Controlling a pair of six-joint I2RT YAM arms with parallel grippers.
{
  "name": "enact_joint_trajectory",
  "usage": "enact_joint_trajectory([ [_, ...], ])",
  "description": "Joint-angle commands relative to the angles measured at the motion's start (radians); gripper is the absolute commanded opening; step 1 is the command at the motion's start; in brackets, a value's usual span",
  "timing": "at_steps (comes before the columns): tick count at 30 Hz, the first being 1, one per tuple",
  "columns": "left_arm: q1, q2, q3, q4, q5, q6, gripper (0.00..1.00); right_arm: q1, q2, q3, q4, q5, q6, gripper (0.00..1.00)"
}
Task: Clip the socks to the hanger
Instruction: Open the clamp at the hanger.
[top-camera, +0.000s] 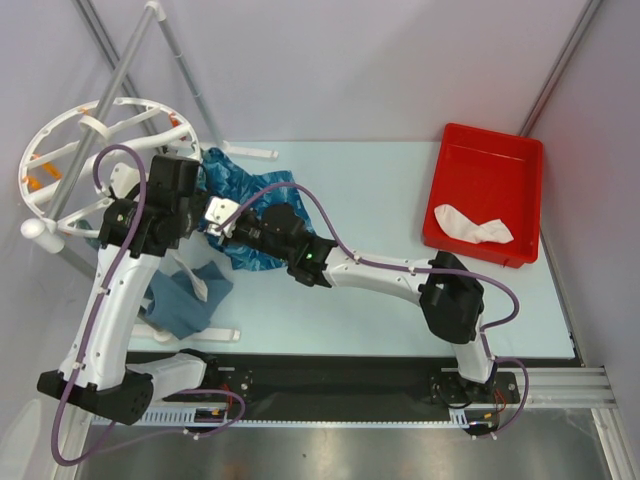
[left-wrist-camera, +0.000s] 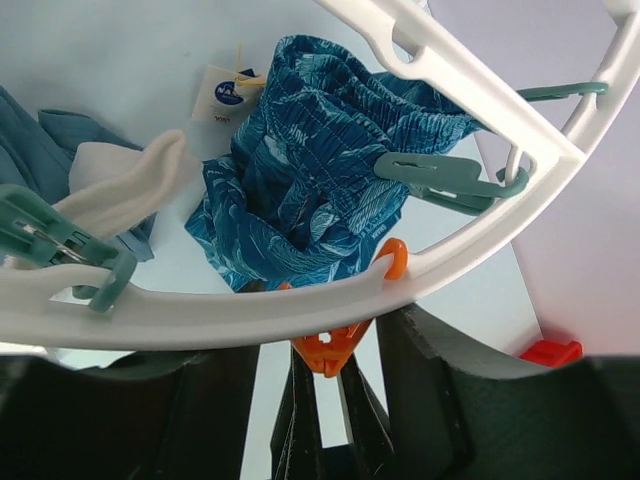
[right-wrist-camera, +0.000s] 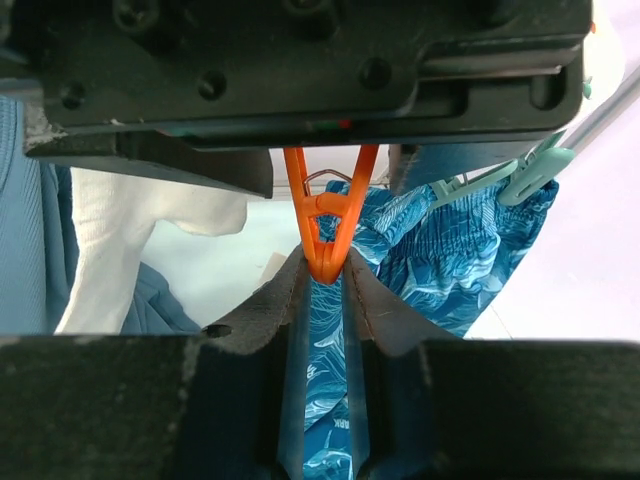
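Vertically, orange clip (right-wrist-camera: 325, 255), tip down

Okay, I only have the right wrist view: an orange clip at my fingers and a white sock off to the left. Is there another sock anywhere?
Observer: Yes. The top view shows a second white sock lying in the red tray on the table's right side.
Operator: What does the clip hang from?
Observer: In the left wrist view, the orange clip hangs from the white hanger at its rim.
Operator: Where are the left fingers?
Observer: Same view: the left fingers stand either side of that clip, with a gap showing on one side.
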Motion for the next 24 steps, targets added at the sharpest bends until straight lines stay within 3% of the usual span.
enact_joint_trajectory([
  [1, 0.004, -0.013, 0.041, -0.016, -0.072, 0.005, 0.52, -0.002, 0.008, 0.066, 0.089, -0.017, -0.008, 0.0],
  [7, 0.004, -0.011, 0.033, 0.0, -0.083, 0.027, 0.38, 0.001, 0.016, 0.069, 0.091, -0.017, -0.006, 0.0],
  [10, 0.004, -0.017, 0.021, 0.023, -0.074, 0.047, 0.24, 0.003, 0.018, 0.072, 0.088, -0.018, -0.006, 0.0],
  [12, 0.002, -0.027, 0.007, 0.052, -0.069, 0.069, 0.05, 0.006, 0.018, 0.071, 0.091, -0.012, -0.006, 0.0],
  [14, 0.004, -0.037, -0.01, 0.066, -0.068, 0.076, 0.0, 0.006, 0.018, 0.071, 0.091, -0.005, -0.003, 0.0],
  [16, 0.004, -0.053, -0.02, 0.1, -0.065, 0.102, 0.0, 0.009, 0.016, 0.071, 0.082, 0.014, 0.003, 0.14],
  [17, 0.004, -0.057, -0.031, 0.112, -0.065, 0.126, 0.0, 0.009, 0.01, 0.065, 0.08, 0.015, 0.003, 0.33],
  [20, 0.004, -0.068, -0.043, 0.129, -0.071, 0.146, 0.0, 0.007, -0.022, 0.0, 0.124, 0.06, 0.0, 0.61],
  [24, 0.004, -0.082, -0.059, 0.145, -0.075, 0.154, 0.0, -0.003, -0.068, -0.073, 0.137, 0.097, 0.014, 0.7],
])
